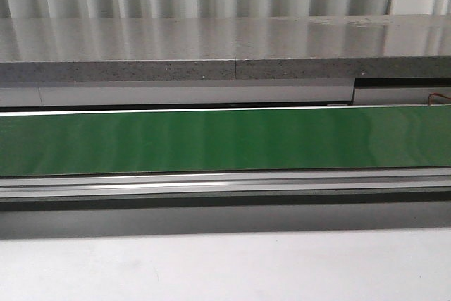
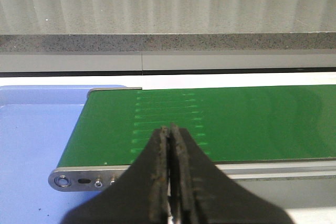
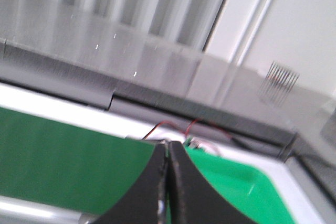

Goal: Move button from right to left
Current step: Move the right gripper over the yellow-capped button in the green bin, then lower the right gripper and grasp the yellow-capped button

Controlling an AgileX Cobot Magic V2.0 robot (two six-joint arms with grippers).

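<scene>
The button shows in no view. My left gripper (image 2: pixel 171 127) is shut and empty, over the near edge of the green conveyor belt (image 2: pixel 220 121) close to its left end. My right gripper (image 3: pixel 168 143) is shut and empty, over the right end of the belt (image 3: pixel 58 150), with a bright green tray (image 3: pixel 247 187) just beyond it. Neither gripper shows in the front view, where only the bare belt (image 1: pixel 225 139) runs across.
A light blue tray (image 2: pixel 31 145) lies left of the belt's end roller (image 2: pixel 84 181). A grey stone ledge (image 1: pixel 211 51) runs behind the belt. Red wires (image 3: pixel 173 127) and a small connector lie at the belt's right end. White table surface (image 1: pixel 225 269) in front.
</scene>
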